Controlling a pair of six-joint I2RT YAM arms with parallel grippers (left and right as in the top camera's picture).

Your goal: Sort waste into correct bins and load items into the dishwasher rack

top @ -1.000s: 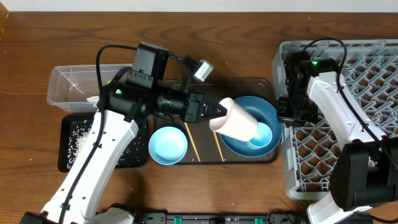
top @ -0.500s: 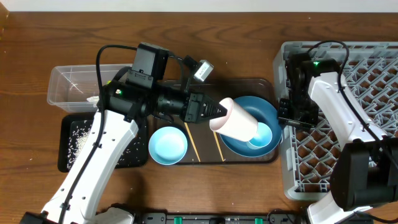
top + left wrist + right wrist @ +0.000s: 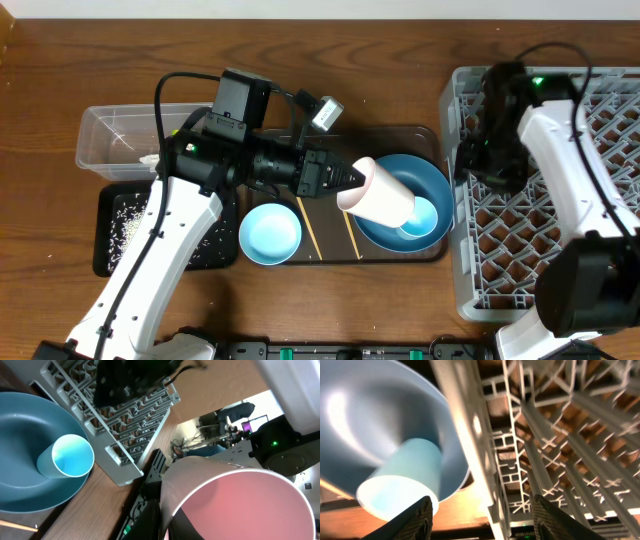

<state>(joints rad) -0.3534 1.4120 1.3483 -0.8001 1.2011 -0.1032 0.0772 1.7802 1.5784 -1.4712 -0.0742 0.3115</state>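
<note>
My left gripper (image 3: 345, 181) is shut on the wall of the small pink cup (image 3: 380, 196), one finger inside and one outside, holding it tilted above the blue plate (image 3: 425, 177). The cup's pink mouth (image 3: 245, 505) fills the left wrist view, pinched at my left gripper (image 3: 167, 527). A light blue cup (image 3: 419, 217) lies on the plate. My right gripper (image 3: 482, 162) hangs open over the left wall of the grey dishwasher rack (image 3: 575, 235). In the right wrist view the rack wall (image 3: 470, 450) runs between the spread fingers of the right gripper (image 3: 485, 525), with the light blue cup (image 3: 405, 480) at left.
A pale blue bowl (image 3: 270, 233) and two chopsticks (image 3: 310, 236) lie on the brown serving tray (image 3: 390, 134). At left stand the clear tub (image 3: 110, 135) and the black tray (image 3: 110, 250), which holds rice grains (image 3: 128, 215).
The right gripper has opened and moved up and away from the plate's edge, over the rack's left wall. The left arm and the pink cup have stayed still.
</note>
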